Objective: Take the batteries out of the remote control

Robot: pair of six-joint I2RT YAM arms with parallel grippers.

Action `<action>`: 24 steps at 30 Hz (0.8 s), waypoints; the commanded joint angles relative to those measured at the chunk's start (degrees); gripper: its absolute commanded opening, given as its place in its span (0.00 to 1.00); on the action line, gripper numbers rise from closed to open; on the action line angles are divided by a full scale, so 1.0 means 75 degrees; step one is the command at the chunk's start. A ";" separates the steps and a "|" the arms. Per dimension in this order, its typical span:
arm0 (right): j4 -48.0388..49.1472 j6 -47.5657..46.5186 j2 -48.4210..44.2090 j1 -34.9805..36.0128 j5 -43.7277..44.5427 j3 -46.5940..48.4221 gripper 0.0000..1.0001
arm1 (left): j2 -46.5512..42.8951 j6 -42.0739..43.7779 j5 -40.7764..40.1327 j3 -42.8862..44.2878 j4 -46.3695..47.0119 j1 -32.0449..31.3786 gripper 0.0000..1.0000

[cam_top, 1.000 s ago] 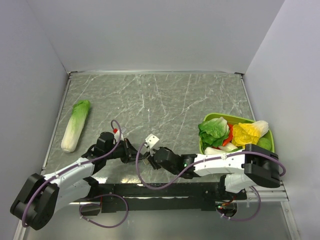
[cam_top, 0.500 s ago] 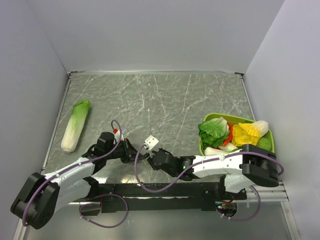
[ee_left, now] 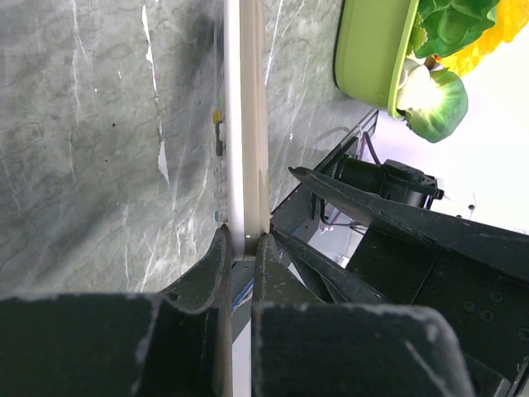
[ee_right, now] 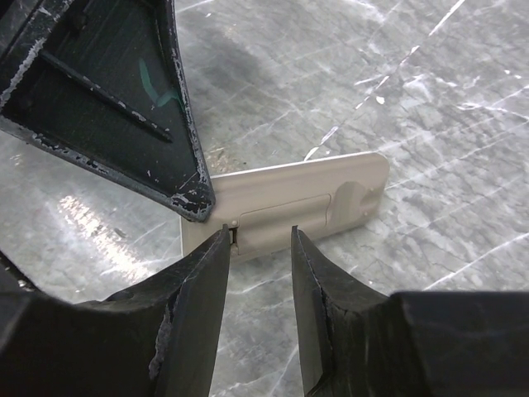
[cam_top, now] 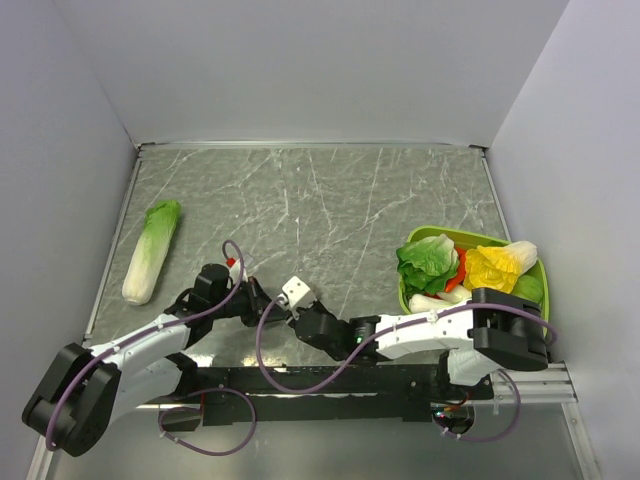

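Note:
The remote control (ee_right: 289,207) lies low over the table with its grey-tan back toward the right wrist view, its oblong battery cover closed. In the left wrist view it shows edge-on as a pale bar (ee_left: 245,124). My left gripper (ee_left: 241,244) is shut on one end of it; one of its black fingers (ee_right: 178,178) covers that end. My right gripper (ee_right: 258,236) is open, its fingertips just at the remote's near long edge by the cover, one tip touching it. From above, both grippers (cam_top: 262,303) (cam_top: 288,315) meet near the table's front edge. The batteries are hidden.
A long pale-green cabbage (cam_top: 150,250) lies at the left. A green bowl (cam_top: 440,232) of toy vegetables stands at the right, also in the left wrist view (ee_left: 368,58). Grey walls enclose the marble table (cam_top: 330,200).
My right gripper has turned a little, its fingertips staying in place. The left arm has stayed put.

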 commanded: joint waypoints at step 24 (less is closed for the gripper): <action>-0.0745 -0.0240 0.0583 0.0242 0.1499 0.0662 0.43 | 0.0025 -0.0109 0.0581 0.0084 0.0288 -0.0054 0.01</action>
